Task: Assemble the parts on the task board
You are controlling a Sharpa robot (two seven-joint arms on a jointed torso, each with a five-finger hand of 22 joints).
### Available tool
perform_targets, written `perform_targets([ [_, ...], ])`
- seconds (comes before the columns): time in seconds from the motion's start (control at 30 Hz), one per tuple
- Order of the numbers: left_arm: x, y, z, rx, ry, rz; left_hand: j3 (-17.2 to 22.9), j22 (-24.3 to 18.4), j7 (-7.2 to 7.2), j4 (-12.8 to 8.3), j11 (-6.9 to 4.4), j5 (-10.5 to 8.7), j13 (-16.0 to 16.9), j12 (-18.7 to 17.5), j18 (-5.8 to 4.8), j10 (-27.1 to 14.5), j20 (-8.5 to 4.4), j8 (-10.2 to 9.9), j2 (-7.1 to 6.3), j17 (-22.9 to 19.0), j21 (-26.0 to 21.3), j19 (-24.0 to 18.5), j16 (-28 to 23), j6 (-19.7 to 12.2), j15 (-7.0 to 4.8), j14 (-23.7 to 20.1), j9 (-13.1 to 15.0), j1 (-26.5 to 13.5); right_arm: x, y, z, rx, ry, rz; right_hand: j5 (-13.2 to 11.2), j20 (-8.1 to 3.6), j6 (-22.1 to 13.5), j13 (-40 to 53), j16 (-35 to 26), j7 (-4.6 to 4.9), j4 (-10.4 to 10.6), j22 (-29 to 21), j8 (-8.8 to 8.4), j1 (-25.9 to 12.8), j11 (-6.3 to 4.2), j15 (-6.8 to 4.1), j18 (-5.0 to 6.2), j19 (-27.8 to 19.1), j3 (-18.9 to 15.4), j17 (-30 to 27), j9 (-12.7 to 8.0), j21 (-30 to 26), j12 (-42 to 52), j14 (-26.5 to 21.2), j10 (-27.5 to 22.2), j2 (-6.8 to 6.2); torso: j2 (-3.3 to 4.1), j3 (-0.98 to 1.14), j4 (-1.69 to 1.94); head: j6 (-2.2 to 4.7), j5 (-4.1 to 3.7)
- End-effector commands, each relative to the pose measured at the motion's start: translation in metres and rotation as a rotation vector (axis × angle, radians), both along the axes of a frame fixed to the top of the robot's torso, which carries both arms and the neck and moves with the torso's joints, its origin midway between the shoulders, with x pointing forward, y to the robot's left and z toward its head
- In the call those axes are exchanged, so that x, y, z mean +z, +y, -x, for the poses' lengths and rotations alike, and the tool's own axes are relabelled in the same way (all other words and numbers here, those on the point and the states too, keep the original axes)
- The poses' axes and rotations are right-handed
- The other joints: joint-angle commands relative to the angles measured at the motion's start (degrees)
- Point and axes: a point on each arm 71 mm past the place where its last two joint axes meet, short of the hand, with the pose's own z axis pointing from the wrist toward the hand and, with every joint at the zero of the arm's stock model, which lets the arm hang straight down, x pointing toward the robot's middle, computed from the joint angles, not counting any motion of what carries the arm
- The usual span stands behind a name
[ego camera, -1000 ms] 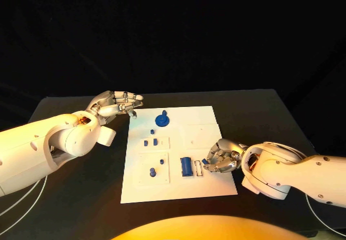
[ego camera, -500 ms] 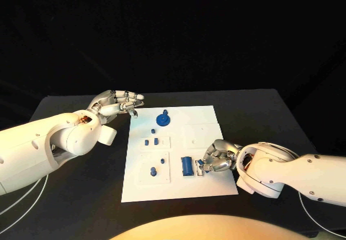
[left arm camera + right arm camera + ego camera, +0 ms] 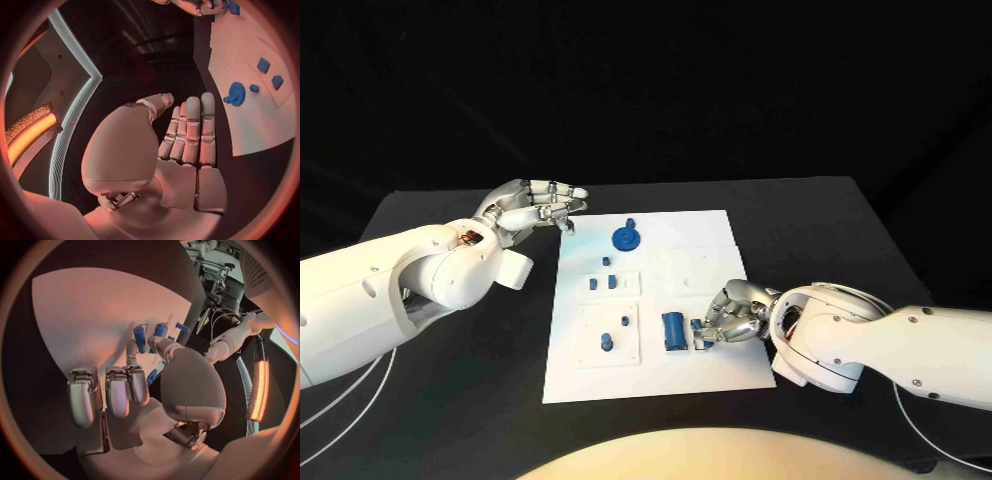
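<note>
The white task board (image 3: 692, 232) lies mid-table. On it are a blue round disc (image 3: 627, 239), two small blue blocks (image 3: 602, 284), small pegs (image 3: 606, 343) and an upright-lying blue cylinder (image 3: 675, 330). My right hand (image 3: 733, 314) hovers low over the board's right side, just right of the cylinder, and pinches a small blue part (image 3: 152, 376) between thumb and finger. The cylinder (image 3: 140, 338) sits just beyond those fingertips. My left hand (image 3: 531, 206) hangs above the board's far left corner, fingers apart and holding nothing. Past its straight fingers (image 3: 190, 130) lies the disc (image 3: 236, 93).
The black table (image 3: 473, 370) runs out to the left, right and front of the board. My left forearm (image 3: 401, 290) crosses the table's left side. The board's far right quarter (image 3: 704, 268) carries pale recessed outlines.
My right hand has crept left toward the blue cylinder with the small blue part, now covering the slot beside it. The left hand has stayed put.
</note>
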Motion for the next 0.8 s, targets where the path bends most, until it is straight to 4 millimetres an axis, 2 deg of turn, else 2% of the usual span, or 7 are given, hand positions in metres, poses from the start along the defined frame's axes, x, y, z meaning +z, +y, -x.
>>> perform_targets([
  [0.03,0.0005,-0.002,0.0008,-0.012,0.003,0.011,-0.01,-0.08,0.93,0.02,-0.13,0.1,-0.05,0.37,0.87,-0.42,0.28,0.24,0.24,-0.05,-0.37,-0.06,-0.22,-0.43,0.09,-0.27,-0.05,-0.17,-0.0015,0.0018,0.0005,0.027,0.004,0.021,0.01,0.16,0.31,11.85,-0.37,0.23,0.26,15.05,-0.27,-0.55,0.22,0.12,-0.81,6.09,-0.91,12.24,-0.11,0.25,-0.1,5.46,3.36,-0.05,0.03,-0.02,-0.01,0.0,0.02],
  [0.4,0.0005,-0.0006,0.0009,-0.01,0.004,0.009,-0.04,-0.1,0.96,0.09,-0.1,0.09,-0.09,0.37,0.86,-0.53,0.3,0.23,0.24,-0.07,-0.41,-0.05,-0.21,-0.52,0.12,-0.28,-0.07,-0.27,-0.0061,0.0041,0.0004,0.031,0.003,0.028,-0.36,0.17,0.44,11.79,-0.43,0.22,1.43,15.05,-0.49,-0.89,0.22,0.12,-0.81,6.09,-2.52,12.13,-0.23,0.25,-0.24,5.43,3.31,0.27,-0.01,-0.02,0.03,-0.16,0.13],
  [0.53,0.0004,-0.0006,0.0009,-0.01,0.004,0.009,-0.04,-0.1,0.96,0.09,-0.1,0.09,-0.09,0.37,0.86,-0.53,0.3,0.23,0.24,-0.07,-0.41,-0.05,-0.21,-0.52,0.12,-0.28,-0.07,-0.27,-0.0064,0.005,0.0008,0.032,0.002,0.026,0.59,0.15,0.56,11.82,-0.39,0.17,2.82,15.05,-0.69,-1.2,0.18,0.09,-0.81,6.09,-4.39,12.22,-0.29,0.25,-0.19,5.45,3.34,0.32,0.0,-0.03,0.02,-0.16,0.08],
  [0.8,0.0,0.0002,0.0003,-0.008,0.005,0.007,-0.05,-0.13,0.98,0.19,-0.08,0.09,-0.11,0.4,0.85,-0.58,0.31,0.25,0.3,-0.09,-0.44,-0.04,-0.2,-0.54,0.15,-0.28,-0.08,-0.38,-0.0038,0.0064,0.0059,0.037,0.004,0.013,0.03,0.1,0.79,11.86,-0.37,0.04,4.55,15.05,-0.77,-1.45,0.08,0.02,-0.81,6.09,-6.51,12.27,-0.29,0.25,-0.13,5.47,3.38,0.31,0.05,0.01,0.01,-0.25,0.1],
])
